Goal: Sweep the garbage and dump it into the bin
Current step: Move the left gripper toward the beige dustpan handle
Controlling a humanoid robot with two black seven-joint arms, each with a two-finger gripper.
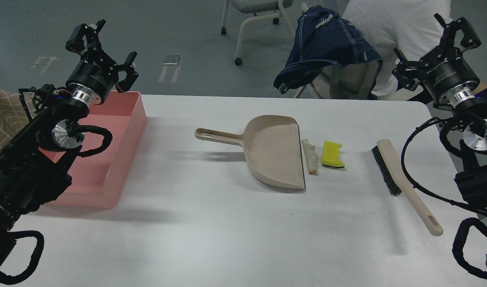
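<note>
The yellow sponge-like chunk (pixel 332 154) and the white bread-like slice with tan crust (pixel 310 156) lie on the white table just right of the beige dustpan (pixel 276 154), whose handle points left. A beige hand brush (pixel 403 185) lies further right. The pink bin (pixel 112 139) stands at the table's left end. My left gripper (pixel 104 54) is open and empty, raised above the bin's far edge. My right gripper (pixel 432 48) is open and empty, raised above the table's far right corner.
A person in a white shirt (pixel 395 24) sits behind the table's far right, next to a chair draped with a blue denim garment (pixel 327 46). Another chair (pixel 255 16) stands on the floor further back.
</note>
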